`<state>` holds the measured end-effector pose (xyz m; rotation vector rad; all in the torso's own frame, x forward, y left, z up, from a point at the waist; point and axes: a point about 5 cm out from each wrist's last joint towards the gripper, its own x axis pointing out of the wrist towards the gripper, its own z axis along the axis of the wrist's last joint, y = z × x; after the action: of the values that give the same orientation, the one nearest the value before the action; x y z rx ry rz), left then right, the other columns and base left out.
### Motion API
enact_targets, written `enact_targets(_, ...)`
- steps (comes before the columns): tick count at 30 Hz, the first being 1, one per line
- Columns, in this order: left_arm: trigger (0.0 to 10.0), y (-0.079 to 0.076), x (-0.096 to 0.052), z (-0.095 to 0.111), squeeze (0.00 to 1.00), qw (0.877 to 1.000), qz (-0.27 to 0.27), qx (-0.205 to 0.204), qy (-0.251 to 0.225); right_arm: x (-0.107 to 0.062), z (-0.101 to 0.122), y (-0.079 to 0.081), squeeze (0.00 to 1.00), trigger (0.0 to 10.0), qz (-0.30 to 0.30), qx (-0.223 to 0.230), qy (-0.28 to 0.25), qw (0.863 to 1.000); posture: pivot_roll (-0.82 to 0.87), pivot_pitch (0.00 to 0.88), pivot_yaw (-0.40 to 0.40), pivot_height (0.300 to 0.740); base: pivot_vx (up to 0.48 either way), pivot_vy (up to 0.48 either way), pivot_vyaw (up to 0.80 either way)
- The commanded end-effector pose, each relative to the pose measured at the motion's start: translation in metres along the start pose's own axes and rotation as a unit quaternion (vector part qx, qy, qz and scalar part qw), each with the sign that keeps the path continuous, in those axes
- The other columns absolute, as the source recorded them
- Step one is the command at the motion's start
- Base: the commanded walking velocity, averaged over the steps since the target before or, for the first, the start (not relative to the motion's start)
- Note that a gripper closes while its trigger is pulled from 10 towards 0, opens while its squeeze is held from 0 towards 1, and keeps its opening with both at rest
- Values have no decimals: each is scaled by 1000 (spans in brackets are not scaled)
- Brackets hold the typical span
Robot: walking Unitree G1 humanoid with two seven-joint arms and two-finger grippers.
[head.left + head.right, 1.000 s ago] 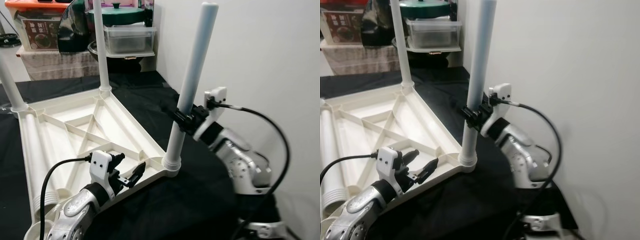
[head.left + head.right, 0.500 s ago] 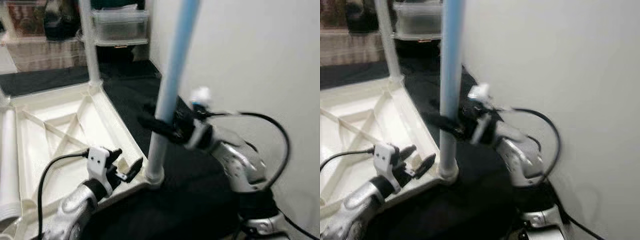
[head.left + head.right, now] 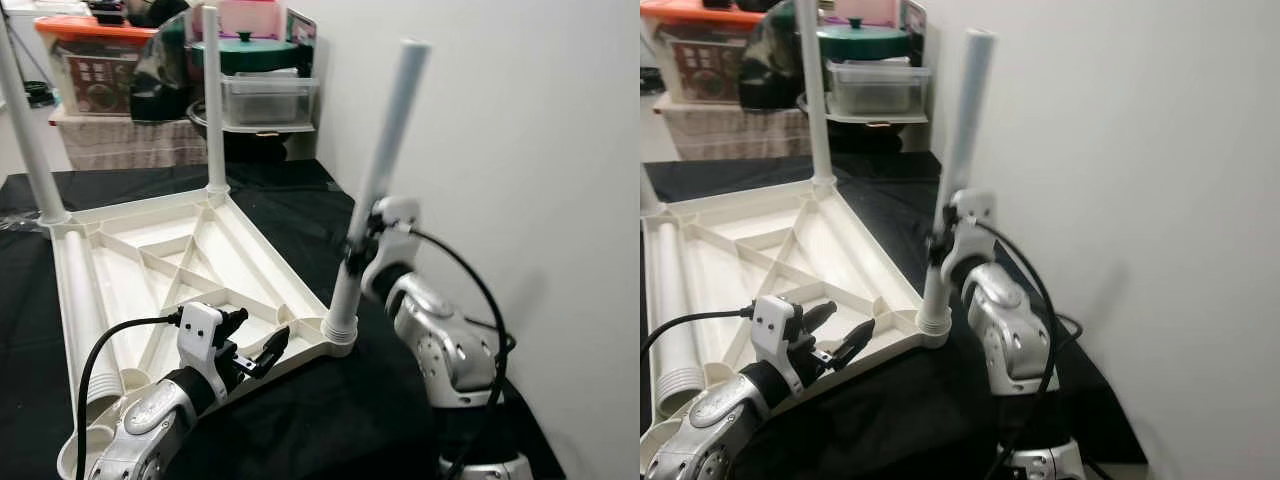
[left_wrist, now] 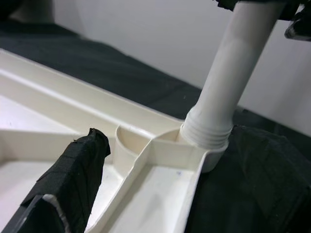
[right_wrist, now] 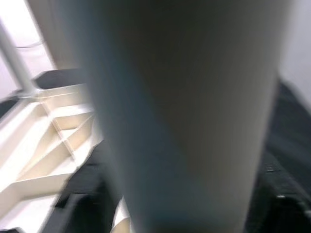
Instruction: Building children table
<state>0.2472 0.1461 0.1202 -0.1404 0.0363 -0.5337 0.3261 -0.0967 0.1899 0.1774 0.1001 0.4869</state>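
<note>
A: Black cloth under upturned tabletop. Leg?
B: 3 o'clock corner socket, right gripper clamped on it.
A: Left gripper?
B: Jaws apart, 6 o'clock rim.

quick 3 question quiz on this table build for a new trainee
1. True or false: the tabletop lies upside down on the black cloth.
2. Which gripper holds the near corner leg? A left gripper B right gripper
3. Fill in: the loose leg lies ___ the tabletop frame.

Key: 1 true. 2 B. 3 inside.
</note>
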Motion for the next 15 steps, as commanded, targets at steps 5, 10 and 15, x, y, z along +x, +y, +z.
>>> enact_targets(5, 10000, -3, 3, -4, 0, 1000, -5, -5, 5, -3, 44, -6, 0, 10000, 161, 8, -72, 984, 23, 0, -96, 740, 0, 0, 0)
enact_targets(10, 10000, -4, 3, -5, 0, 1000, -4, -5, 6, -28, 42, 20, 0, 0, 343, 52, -96, 933, 35, 0, -104, 740, 0, 0, 0)
enact_targets(15, 10000, -3, 2, -5, 0, 1000, -3, -4, 8, -46, 24, 39, 0, 0, 439, 87, -74, 891, 39, 0, -105, 740, 0, 0, 0)
